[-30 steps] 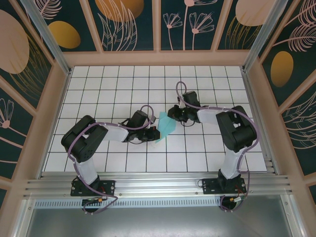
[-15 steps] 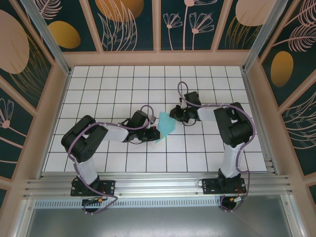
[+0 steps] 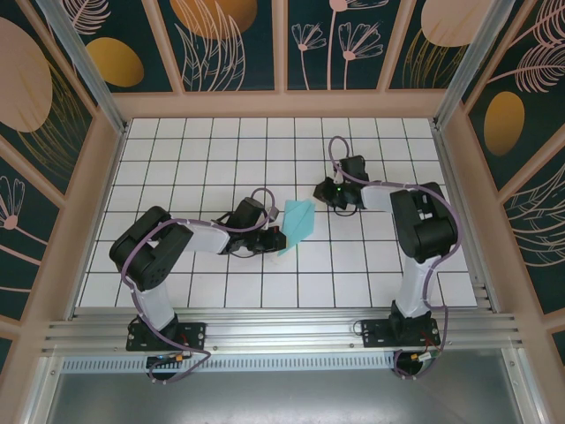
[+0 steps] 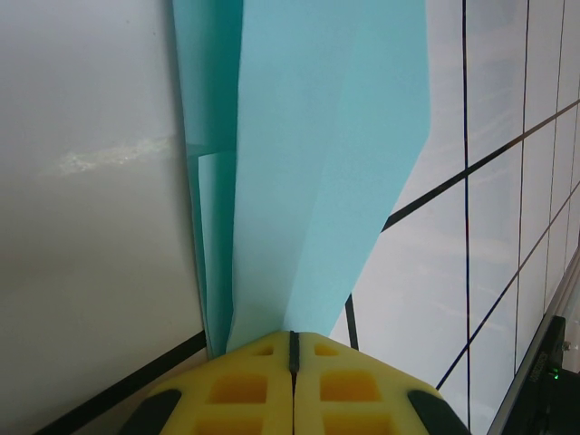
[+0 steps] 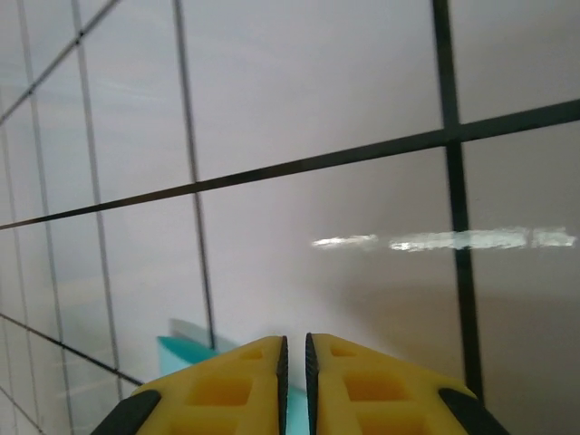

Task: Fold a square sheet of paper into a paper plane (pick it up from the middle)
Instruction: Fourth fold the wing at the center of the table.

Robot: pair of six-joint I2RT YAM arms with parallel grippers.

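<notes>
Left gripper (image 3: 277,239) is clamping the near end of the folded cyan paper (image 3: 300,219), jaws pressed fully together on it in the left wrist view. The paper is lying creased and narrow on the white grid table (image 3: 194,159), near the centre. Right gripper (image 3: 326,193) is hovering just beside the paper's far right edge, jaws nearly together with a thin slit and nothing seen between them.

The table (image 3: 221,141) is white with black gridlines.
</notes>
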